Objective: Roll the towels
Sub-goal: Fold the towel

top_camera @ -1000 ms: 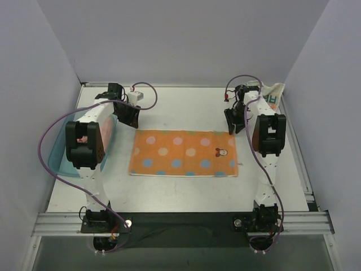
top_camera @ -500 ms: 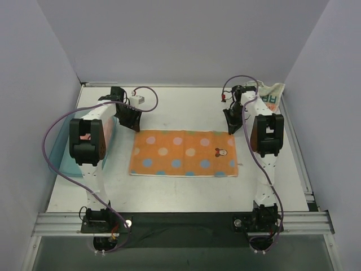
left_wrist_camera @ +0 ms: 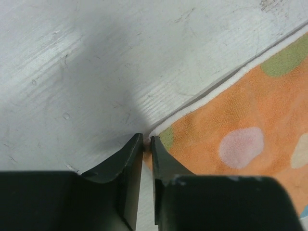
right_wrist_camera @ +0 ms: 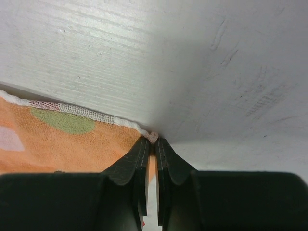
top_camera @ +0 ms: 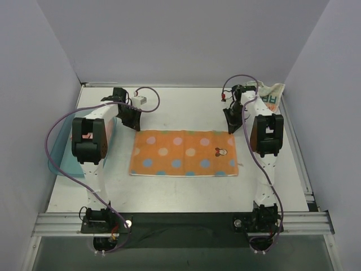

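Note:
An orange towel (top_camera: pixel 184 153) with pastel dots and a small mouse figure lies flat in the middle of the table. My left gripper (top_camera: pixel 133 125) is down at its far left corner, jaws closed to a thin slit on the corner; in the left wrist view (left_wrist_camera: pixel 147 141) orange cloth (left_wrist_camera: pixel 231 125) shows in the slit. My right gripper (top_camera: pixel 230 129) is shut on the far right corner, with the hem tip pinched between the jaws in the right wrist view (right_wrist_camera: pixel 154 140). A whitish lettered towel (top_camera: pixel 272 94) lies crumpled at the back right. A pink towel (top_camera: pixel 108 131) lies mostly hidden under the left arm.
A shallow teal tray (top_camera: pixel 58 162) sits at the left edge under the left arm. Grey walls close in the table on the left, back and right. A metal rail (top_camera: pixel 180 221) runs along the near edge.
The left arm's elbow has swung slightly right and its gripper has settled onto the towel's far left corner. The right gripper has hardly moved. The towel has not moved.

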You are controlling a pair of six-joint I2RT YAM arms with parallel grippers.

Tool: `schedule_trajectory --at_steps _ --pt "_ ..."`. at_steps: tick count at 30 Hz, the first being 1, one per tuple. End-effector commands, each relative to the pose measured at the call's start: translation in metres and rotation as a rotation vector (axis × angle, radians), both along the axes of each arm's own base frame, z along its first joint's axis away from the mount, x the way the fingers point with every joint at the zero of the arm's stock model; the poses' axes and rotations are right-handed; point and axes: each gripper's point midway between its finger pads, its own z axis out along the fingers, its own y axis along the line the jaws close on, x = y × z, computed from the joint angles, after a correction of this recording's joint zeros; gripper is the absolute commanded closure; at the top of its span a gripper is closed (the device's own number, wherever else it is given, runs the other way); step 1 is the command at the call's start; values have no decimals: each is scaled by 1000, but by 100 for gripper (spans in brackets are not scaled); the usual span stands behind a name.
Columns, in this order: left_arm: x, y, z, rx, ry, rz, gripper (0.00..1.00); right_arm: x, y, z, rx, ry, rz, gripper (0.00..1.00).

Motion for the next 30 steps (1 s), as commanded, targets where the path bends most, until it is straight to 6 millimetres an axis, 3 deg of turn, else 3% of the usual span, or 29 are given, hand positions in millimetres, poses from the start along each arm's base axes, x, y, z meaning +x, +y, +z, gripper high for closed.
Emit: schedule_trajectory --at_steps 1,5,8,12,16,24,30 --pt "6 -10 4 -45 -20 -24 79 2 -6 -1 -10 17 -13 100" --pt "13 -8 11 -35 -48 -25 99 7 -7 5 -1 -4 -23 100" --pt "22 -7 21 -39 -77 -16 100 15 -9 12 10 -31 -44 100" --pt "31 -8 48 -60 -135 -10 100 33 -10 36 34 -110 -54 100" --pt "31 -9 75 -81 -181 -13 100 32 -8 58 54 -150 -43 100" --pt "2 -10 113 -128 -223 -77 100 10 -7 92 83 -188 -5 100" --pt "-35 -5 113 -156 -184 -132 100 -20 -17 90 90 -143 21 100"
